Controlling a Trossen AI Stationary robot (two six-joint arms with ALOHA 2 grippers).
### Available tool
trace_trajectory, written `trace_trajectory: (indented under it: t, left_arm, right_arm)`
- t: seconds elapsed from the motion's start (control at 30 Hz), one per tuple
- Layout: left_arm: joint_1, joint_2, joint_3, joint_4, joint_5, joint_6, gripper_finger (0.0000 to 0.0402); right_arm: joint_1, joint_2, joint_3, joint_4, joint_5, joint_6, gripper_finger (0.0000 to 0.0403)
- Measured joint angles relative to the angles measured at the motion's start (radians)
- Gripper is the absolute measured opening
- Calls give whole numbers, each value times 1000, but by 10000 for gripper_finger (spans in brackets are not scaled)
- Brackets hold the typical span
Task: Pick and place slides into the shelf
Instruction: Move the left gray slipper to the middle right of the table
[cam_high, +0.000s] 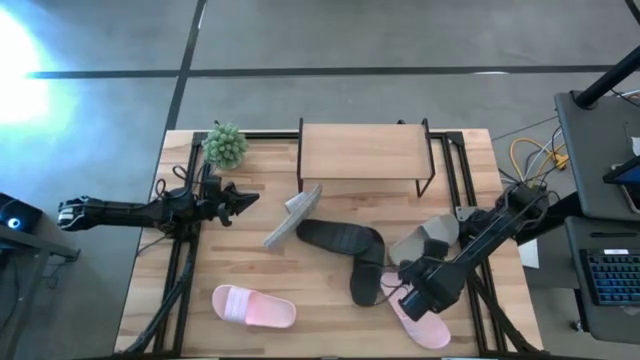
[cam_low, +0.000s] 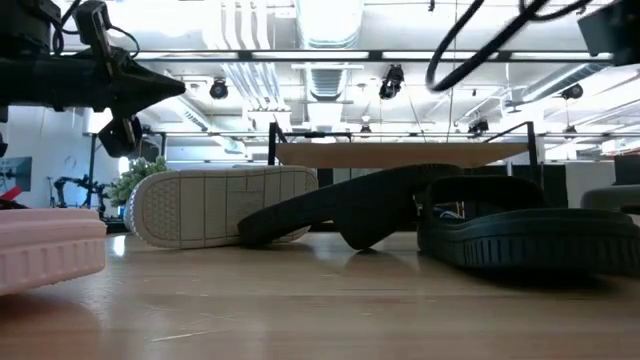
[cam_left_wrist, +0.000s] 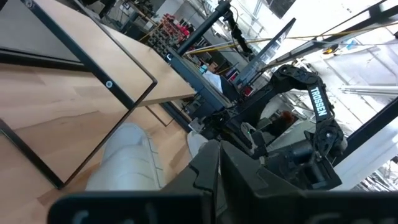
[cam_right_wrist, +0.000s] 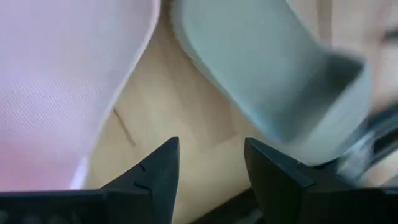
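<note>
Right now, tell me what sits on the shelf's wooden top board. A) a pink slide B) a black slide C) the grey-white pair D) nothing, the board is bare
D: in the high view the shelf shows a bare top board, while the black slides, the pink slide and the grey-white slide all lie on the table.

A wooden surface (cam_high: 250, 270) carries the shelf (cam_high: 360, 150) at upper centre, a potted plant (cam_high: 226, 145) upper left, and six scattered slides (cam_high: 340, 240).
</note>
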Motion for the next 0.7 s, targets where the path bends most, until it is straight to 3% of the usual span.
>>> trace_trajectory:
  t: [0.2,0.37,0.47,0.57,0.7]
  left_arm:
    - [0,-7,2,2,11,-41,2]
    - [0,6,2,-9,18,-63,2]
    - [0,20,3,-106,43,-151,2]
    - [0,38,3,-195,134,-269,2]
    - [0,79,3,-225,279,-320,2]
  right_arm:
    - [-6,-13,28,27,74,526,178]
    - [-88,-51,17,161,108,760,176]
    - [-168,-83,9,226,107,870,171]
    - [-265,-121,7,320,126,858,165]
    - [-394,-138,15,434,141,682,159]
